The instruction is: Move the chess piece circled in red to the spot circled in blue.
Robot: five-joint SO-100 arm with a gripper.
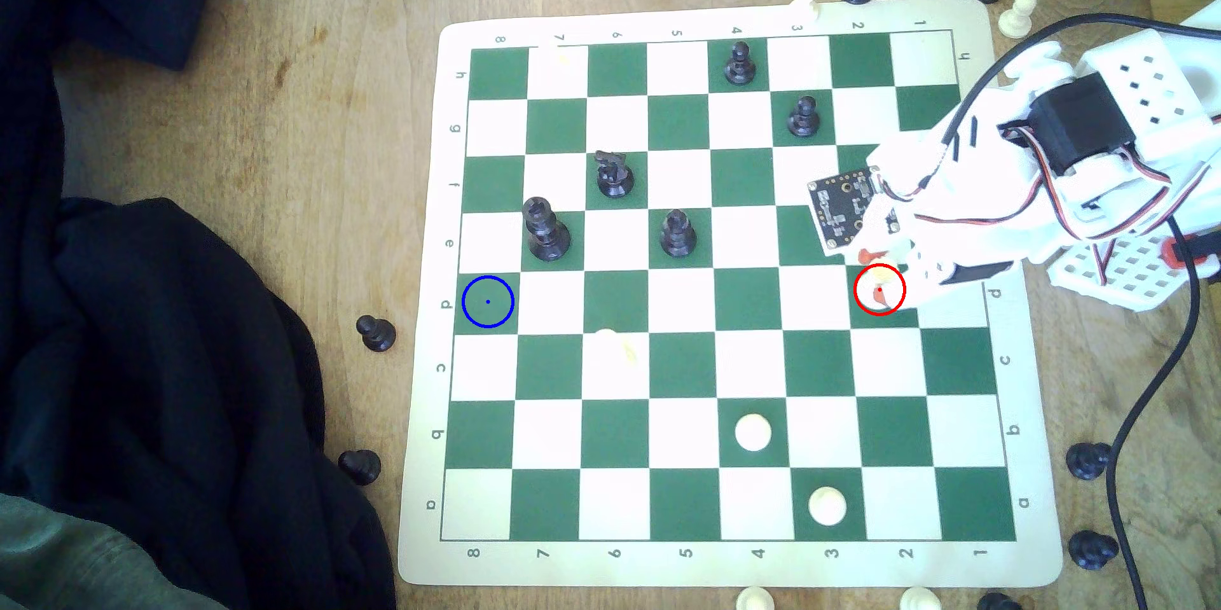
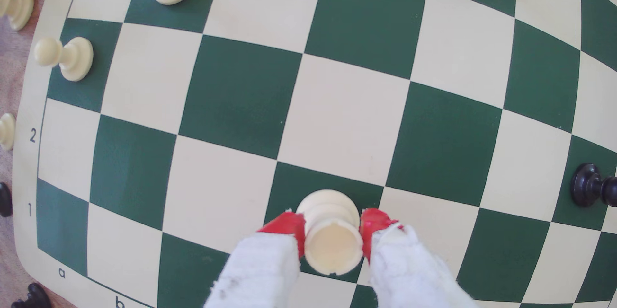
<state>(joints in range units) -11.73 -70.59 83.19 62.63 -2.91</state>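
Note:
The chess piece [image 1: 887,278] is a cream-white rook standing inside the red ring on a green square near the exterior view's right edge of the board [image 1: 423,385]. My gripper [image 1: 873,275] reaches in from the right. In the wrist view the chess piece [image 2: 334,251] stands upright on its green square, and my gripper [image 2: 332,224] has a red-tipped finger pressed against each side of it. The spot [image 1: 487,301] is a green square with a blue ring and dot at the board's left edge, in the same row, with nothing on it.
Several black pieces stand on the board's upper half, the nearest a pawn [image 1: 803,116]. Two pale pieces [image 1: 752,432] [image 1: 826,507] sit near the bottom. A dark cloth [image 1: 165,352] lies left of the board. A black cable [image 1: 1163,385] hangs at the right. Loose pieces ring the board.

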